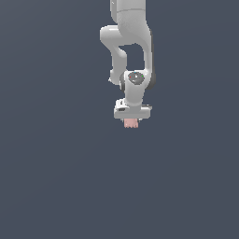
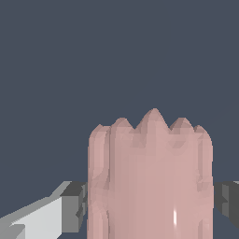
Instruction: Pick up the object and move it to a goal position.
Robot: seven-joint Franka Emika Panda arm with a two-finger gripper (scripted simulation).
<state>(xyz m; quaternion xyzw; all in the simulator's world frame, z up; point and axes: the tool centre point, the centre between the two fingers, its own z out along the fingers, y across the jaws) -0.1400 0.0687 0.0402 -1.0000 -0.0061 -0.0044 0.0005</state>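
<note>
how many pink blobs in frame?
1. The blob pokes out just under the gripper; the wrist view shows it between the two fingers. Nothing else pink shows on the plain dark background.

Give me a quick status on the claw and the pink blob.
Claw shut on the pink blob, fingers on both sides. Blob pokes out just below the claw. Nothing else in view.

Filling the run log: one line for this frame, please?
phase: object in grasp | gripper: shut on pink object | fingers: one each side of it | goal marker: none visible | surface: plain dark
</note>
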